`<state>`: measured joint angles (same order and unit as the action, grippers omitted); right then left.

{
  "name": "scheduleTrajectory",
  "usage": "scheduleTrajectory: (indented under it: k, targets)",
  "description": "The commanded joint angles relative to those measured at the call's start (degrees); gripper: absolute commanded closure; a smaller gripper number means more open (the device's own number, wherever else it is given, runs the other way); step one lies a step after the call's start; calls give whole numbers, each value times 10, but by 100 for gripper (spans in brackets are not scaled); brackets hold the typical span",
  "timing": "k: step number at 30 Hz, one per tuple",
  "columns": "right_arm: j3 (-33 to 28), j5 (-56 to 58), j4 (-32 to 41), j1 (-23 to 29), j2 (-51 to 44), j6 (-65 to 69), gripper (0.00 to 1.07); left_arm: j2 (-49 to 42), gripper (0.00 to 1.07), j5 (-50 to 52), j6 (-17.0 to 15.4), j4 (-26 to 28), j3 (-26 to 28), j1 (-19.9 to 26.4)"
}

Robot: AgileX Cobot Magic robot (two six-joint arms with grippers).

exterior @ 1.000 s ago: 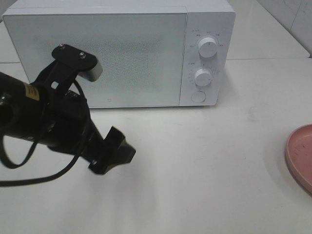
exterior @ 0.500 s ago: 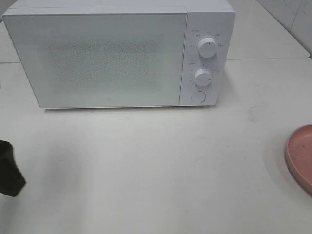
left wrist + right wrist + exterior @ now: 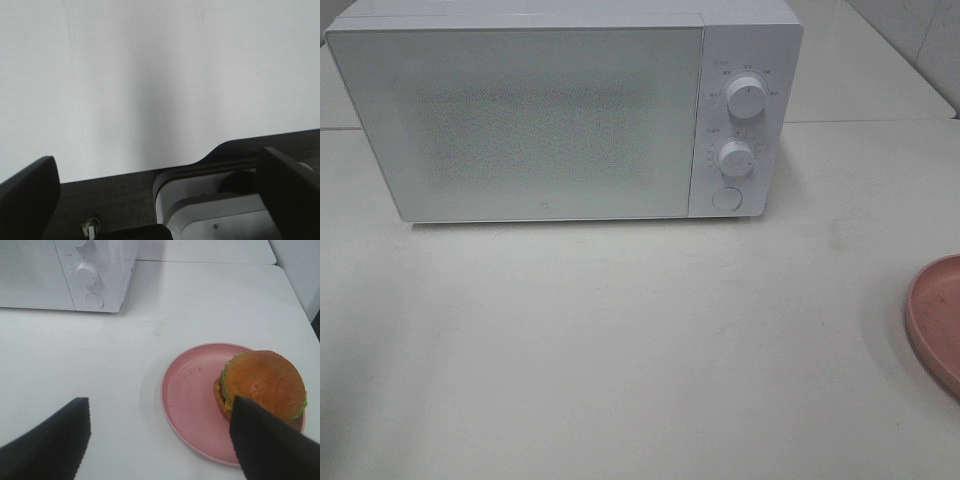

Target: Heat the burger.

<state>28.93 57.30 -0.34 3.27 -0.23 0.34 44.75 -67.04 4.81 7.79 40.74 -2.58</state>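
Right gripper (image 3: 160, 437) hangs above the white table (image 3: 100, 365), jaws spread wide, nothing between them. Both dark fingers (image 3: 47, 445) show at the near edge of the right wrist view. The burger (image 3: 262, 385) sits on the pink plate (image 3: 192, 400), under and just ahead of one finger of this gripper; that fingertip overlaps the bun's near edge in the picture, contact cannot be told. Burger is upright, bun dome on top, green lettuce frill and a bit of yellow cheese showing at the side. It sits toward the plate's outer side, leaving a bare pink patch on the side nearer the microwave.

The white microwave (image 3: 75, 270) stands well ahead of the right gripper, off toward the other finger's side, well apart from the plate. Door closed, two white knobs (image 3: 746, 98) and a round button (image 3: 726, 198) on its panel, seen in the exterior high view. Only the plate's rim (image 3: 932, 320) shows in that view, at the right edge; burger out of frame there, neither arm visible.

Left gripper (image 3: 160, 195) is released too, jaws wide apart, empty. Its dark fingertips (image 3: 30, 195) frame plain white table surface and a dark strip with a white-grey fitting (image 3: 210, 205) close below the gripper. No burger, plate or microwave near this hand.
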Motion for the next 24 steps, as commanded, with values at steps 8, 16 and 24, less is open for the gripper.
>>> scheduleTrajectory:
  k: [8,16,24]
  targets:
    - [-2,-3,0,-4,-15,3,32,-279,8,-2,9,-2,-71,2]
    - [-2,-3,0,-4,-15,3,32,-453,8,17,9,-5,-91,2]
    - [-2,-3,0,-4,-13,3,32,-456,8,56,12,1,-112,2]
